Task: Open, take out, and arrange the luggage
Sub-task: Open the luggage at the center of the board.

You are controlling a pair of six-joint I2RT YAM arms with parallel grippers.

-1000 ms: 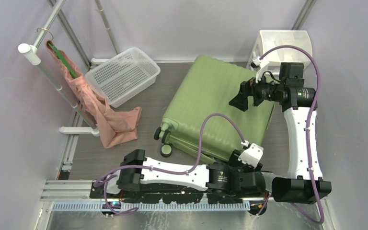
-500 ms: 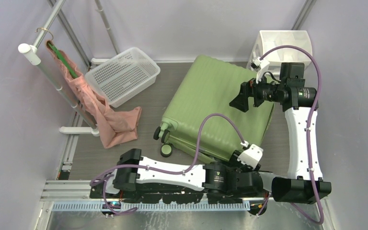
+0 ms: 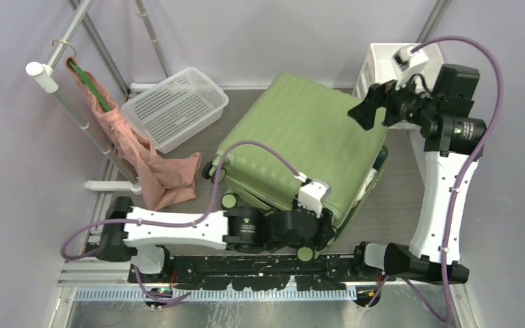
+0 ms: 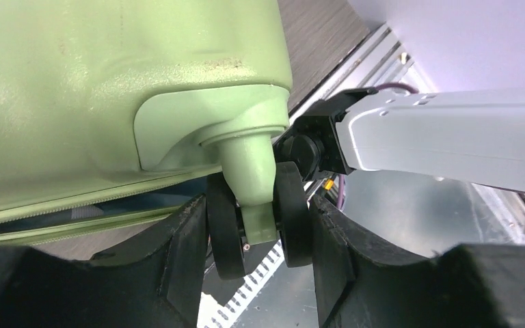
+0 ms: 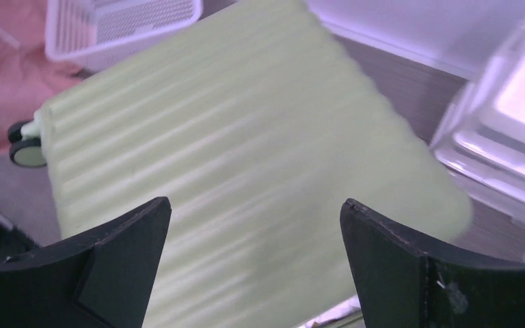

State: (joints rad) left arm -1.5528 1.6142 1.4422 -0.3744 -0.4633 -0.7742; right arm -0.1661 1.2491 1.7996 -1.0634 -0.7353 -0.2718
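you had the luggage [image 3: 294, 147] lying mid-table with its seam only cracked, left gripper [image 4: 256, 232] pinching its six o'clock wheel [image 4: 292, 219], right gripper [image 5: 254, 205] spread empty over its two o'clock corner, nothing unpacked.

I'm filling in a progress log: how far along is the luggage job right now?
Done: the luggage looks at least partly unzipped; a gap between its shells shows blue lining. In hand: the left gripper clamps a wheel at the near corner, while the right gripper hangs open above the lid, holding nothing. Left: swinging the lid fully open, taking the contents out, arranging them.
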